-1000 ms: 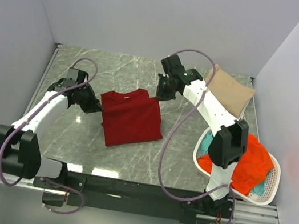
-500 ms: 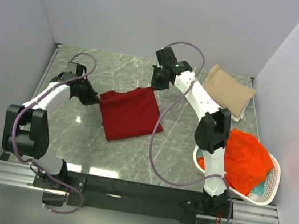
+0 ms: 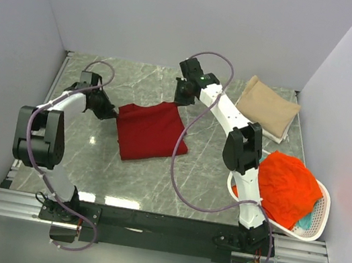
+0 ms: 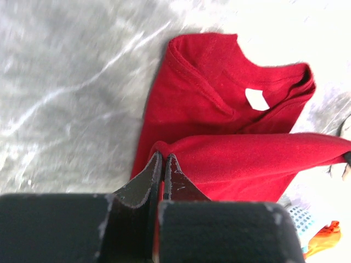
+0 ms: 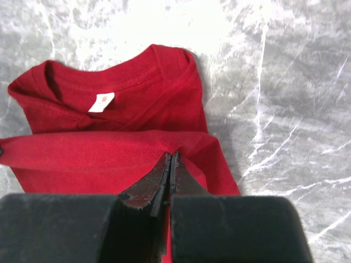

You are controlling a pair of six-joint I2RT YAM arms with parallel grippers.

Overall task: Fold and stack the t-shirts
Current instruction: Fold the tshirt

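Note:
The dark red t-shirt (image 3: 152, 131) lies partly folded on the marble table, a raised fold of it stretched between both grippers. My left gripper (image 3: 110, 112) is shut on the fold's left end (image 4: 160, 157). Pinching the right end (image 5: 171, 155) is my right gripper (image 3: 180, 99), also shut. Beyond the fold the collar with its white label (image 4: 256, 99) (image 5: 101, 102) lies flat. A folded tan t-shirt (image 3: 269, 107) rests at the back right. An orange-red t-shirt (image 3: 285, 188) is heaped over a teal one (image 3: 305, 221) in the basket.
The white oval laundry basket (image 3: 324, 202) stands at the right near edge, beside the right arm's base. Grey walls close the table at the back and on both sides. The right arm's cable loops over the table near the shirt's right side.
Both grippers have moved back and left with the red cloth, carrying the fold toward the collar. The whole shirt has shifted slightly left.

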